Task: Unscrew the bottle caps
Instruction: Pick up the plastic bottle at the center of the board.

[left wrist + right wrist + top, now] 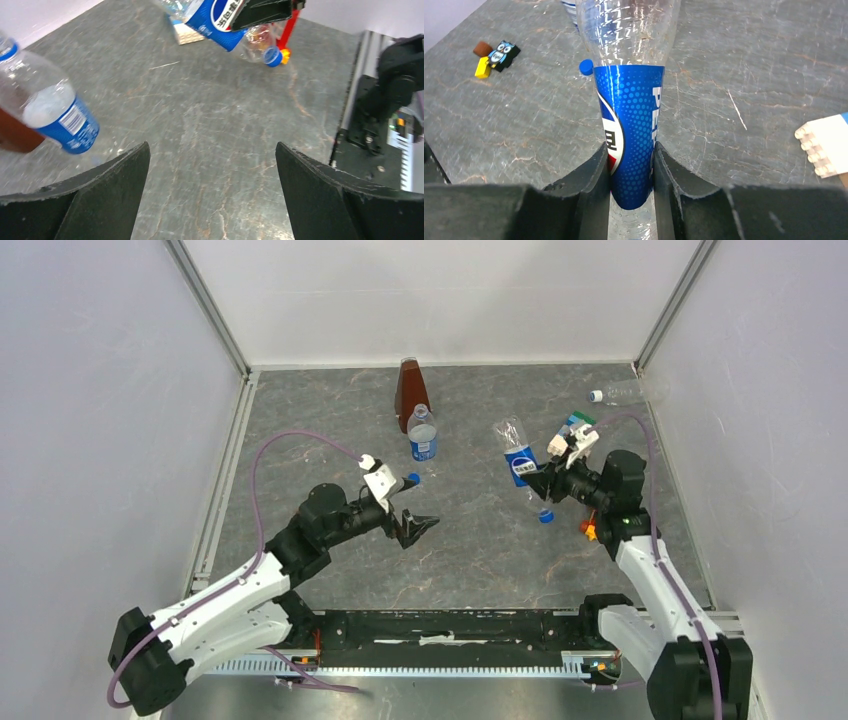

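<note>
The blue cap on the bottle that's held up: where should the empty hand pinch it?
Probably best to pinch the blue cap across its round rim, coming from the side of the open left gripper. The bottle tilts cap-down and the right gripper clamps its label, so only the cap end is free.

Light was bright and even, shadows soft and faint; white glare streaked the bottle (629, 30) at the right-wrist view's top centre.

Table (480, 540) centre is lying open. Upright bottle (423, 435) and pyramid (409, 388) are blocking the far edge's middle. Tilted bottle (518, 458) is jutting in right of centre. Lying bottle (625, 393) is filling the far right corner.
</note>
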Controlling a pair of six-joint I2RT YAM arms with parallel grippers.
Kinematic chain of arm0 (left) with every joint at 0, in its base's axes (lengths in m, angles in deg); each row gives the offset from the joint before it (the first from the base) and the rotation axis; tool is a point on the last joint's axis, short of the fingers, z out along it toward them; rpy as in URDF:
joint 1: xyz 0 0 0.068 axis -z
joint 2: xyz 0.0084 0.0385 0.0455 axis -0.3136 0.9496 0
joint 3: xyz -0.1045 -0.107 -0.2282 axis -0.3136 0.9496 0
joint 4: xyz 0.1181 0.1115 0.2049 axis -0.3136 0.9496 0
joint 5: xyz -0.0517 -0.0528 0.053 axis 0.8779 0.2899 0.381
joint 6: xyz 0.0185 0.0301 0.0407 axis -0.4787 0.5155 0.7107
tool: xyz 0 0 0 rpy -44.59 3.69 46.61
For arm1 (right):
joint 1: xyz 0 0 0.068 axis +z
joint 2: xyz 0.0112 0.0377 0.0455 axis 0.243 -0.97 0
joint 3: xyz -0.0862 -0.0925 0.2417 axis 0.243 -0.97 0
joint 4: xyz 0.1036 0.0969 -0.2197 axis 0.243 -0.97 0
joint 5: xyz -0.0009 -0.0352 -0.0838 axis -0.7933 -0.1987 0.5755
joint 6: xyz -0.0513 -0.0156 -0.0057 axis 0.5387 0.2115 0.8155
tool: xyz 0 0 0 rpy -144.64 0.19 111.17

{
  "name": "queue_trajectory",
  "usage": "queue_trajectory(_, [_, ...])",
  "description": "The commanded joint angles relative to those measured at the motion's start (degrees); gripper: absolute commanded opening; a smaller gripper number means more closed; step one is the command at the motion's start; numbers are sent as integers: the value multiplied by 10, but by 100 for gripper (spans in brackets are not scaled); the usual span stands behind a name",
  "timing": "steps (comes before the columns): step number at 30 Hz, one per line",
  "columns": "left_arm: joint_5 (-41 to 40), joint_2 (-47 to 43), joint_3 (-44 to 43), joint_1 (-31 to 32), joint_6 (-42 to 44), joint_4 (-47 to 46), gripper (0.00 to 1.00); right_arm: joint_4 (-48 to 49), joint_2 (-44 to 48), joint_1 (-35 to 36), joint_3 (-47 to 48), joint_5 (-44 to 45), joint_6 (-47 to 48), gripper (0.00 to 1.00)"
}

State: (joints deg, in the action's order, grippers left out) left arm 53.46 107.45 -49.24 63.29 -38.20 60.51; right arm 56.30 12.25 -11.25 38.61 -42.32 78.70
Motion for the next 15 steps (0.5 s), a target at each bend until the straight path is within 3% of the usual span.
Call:
queue_trajectory(1, [100, 9, -31, -3, 9, -9, 100, -19, 60, 5, -9, -60, 69, 32])
queue_trajectory(7, [109, 20, -33, -3, -17, -35, 100, 43, 106, 16, -32, -200, 49, 31])
queue_trajectory(15, [102, 6, -14, -3, -32, -74, 100, 62, 109, 81, -45, -247, 51, 28])
